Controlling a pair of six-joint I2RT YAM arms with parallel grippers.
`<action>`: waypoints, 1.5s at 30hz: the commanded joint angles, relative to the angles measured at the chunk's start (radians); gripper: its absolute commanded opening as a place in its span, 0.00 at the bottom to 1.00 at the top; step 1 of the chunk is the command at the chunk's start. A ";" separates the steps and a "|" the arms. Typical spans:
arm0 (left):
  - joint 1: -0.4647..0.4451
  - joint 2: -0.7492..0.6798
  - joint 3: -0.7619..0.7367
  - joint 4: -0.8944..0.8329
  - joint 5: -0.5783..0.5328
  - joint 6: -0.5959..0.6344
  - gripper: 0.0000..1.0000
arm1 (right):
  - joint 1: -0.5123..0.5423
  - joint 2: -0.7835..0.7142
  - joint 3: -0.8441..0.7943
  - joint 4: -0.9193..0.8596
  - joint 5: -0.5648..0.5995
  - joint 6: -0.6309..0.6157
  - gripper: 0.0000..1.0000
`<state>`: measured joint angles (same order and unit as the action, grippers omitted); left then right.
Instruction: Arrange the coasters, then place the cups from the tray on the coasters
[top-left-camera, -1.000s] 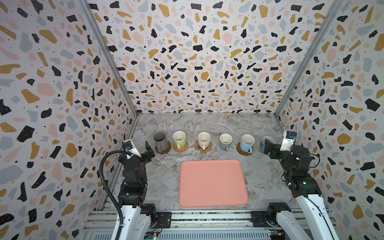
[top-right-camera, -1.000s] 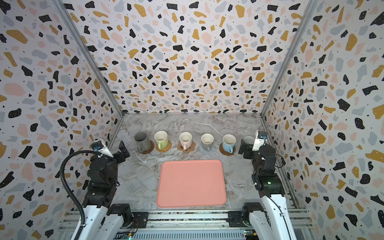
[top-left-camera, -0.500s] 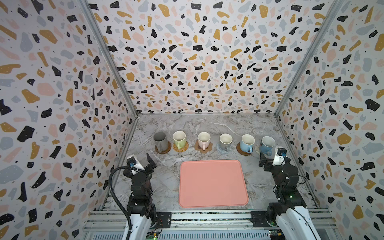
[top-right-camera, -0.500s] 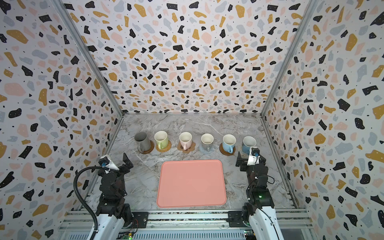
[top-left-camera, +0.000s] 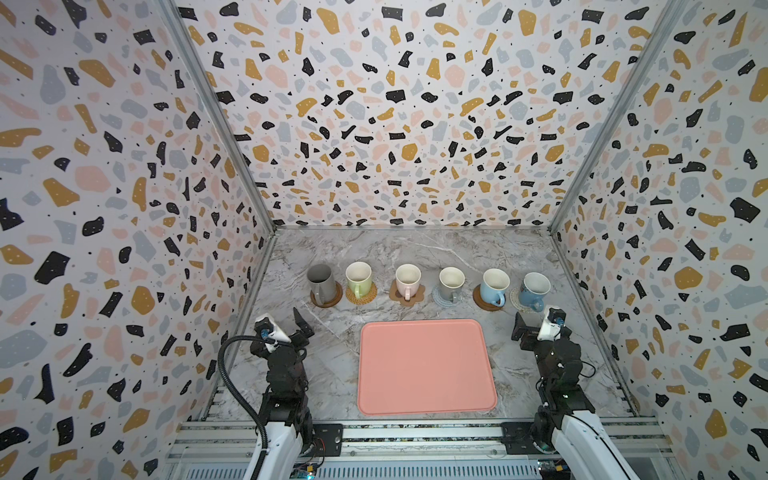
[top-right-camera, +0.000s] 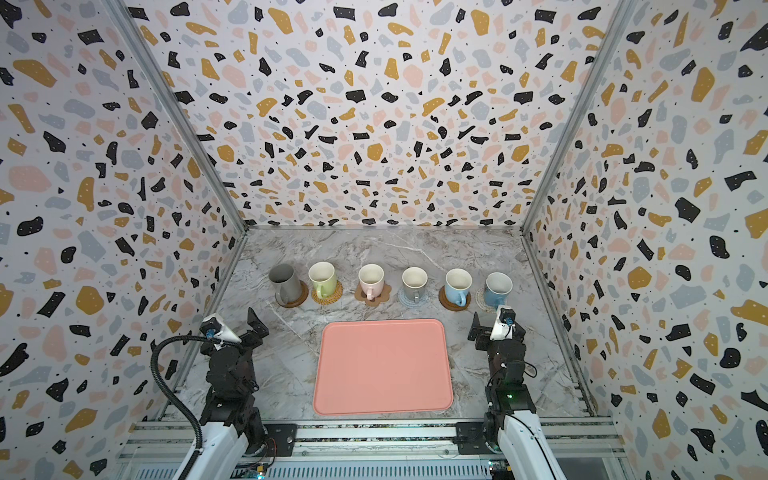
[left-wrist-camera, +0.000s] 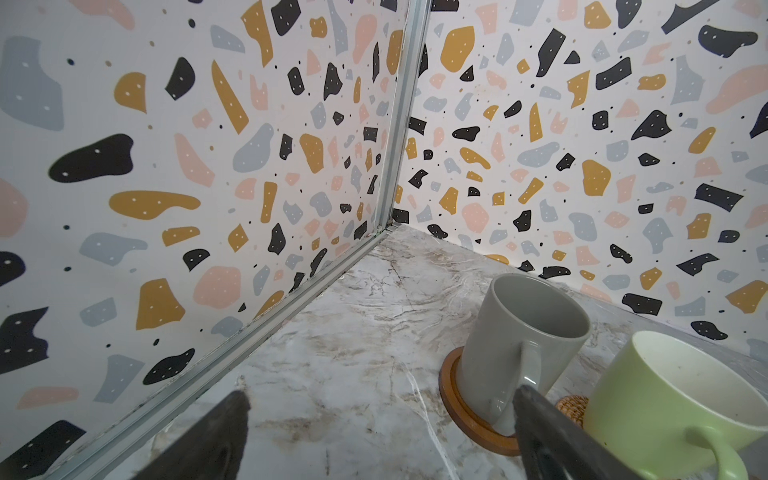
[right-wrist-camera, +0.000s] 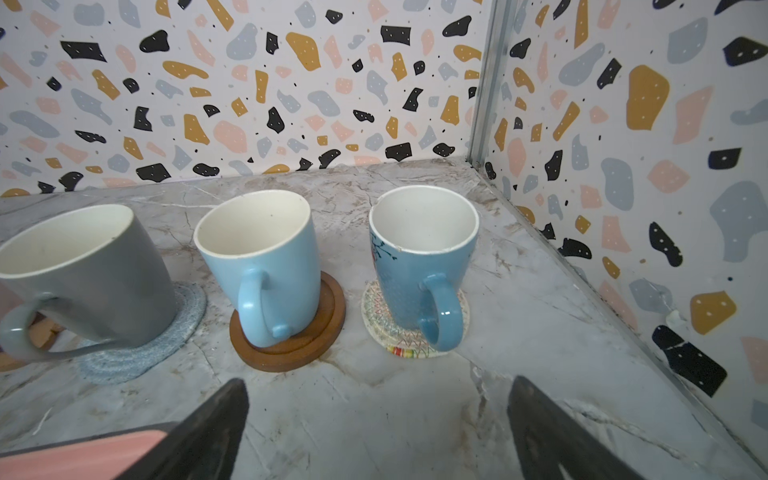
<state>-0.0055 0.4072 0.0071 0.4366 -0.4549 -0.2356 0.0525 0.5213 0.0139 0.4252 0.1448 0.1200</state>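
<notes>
Cups: all six stand upright in one row on the far tabletop (top-left-camera: 374, 249). From left in both top views they are the dark grey mug (top-left-camera: 321, 277), light green mug (top-left-camera: 358, 277), pink mug (top-left-camera: 408, 280), grey-beige mug (top-left-camera: 451, 282), light blue mug (top-left-camera: 494, 284) and patterned blue mug (top-left-camera: 536, 289).
Coasters: one under each cup, in the same order: brown disc (left-wrist-camera: 465, 419), rattan round (left-wrist-camera: 571, 405), paw-shaped mat (top-left-camera: 419, 294), crochet round (right-wrist-camera: 124, 365), second brown disc (right-wrist-camera: 307, 345), woven round (right-wrist-camera: 386, 340).
Tray (top-left-camera: 424, 365): bare, nearer me than the row, between my arms.
Left pincer (left-wrist-camera: 380, 395): released and empty, near the dark grey mug but apart from it.
Right pincer (right-wrist-camera: 378, 384): released and empty, short of the two blue mugs.
Just changed: a second ago my right pincer sat right beside the patterned blue mug. Both arms have since drawn back toward their bases.
Meaning: I judge the task finished. Nothing is left to carry, and I only need to keep clear of the row.
</notes>
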 joint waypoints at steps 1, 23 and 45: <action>0.006 0.044 -0.075 0.161 -0.017 -0.012 0.99 | 0.003 0.052 -0.028 0.152 0.047 -0.005 0.99; 0.007 0.567 0.059 0.479 0.198 0.181 0.99 | -0.003 0.561 0.015 0.704 -0.028 -0.145 0.99; 0.008 0.763 0.168 0.513 0.283 0.263 0.99 | -0.023 0.666 0.060 0.754 -0.108 -0.154 0.99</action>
<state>-0.0055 1.1664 0.1471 0.8959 -0.1909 0.0036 0.0338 1.1820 0.0387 1.1702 0.0589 -0.0452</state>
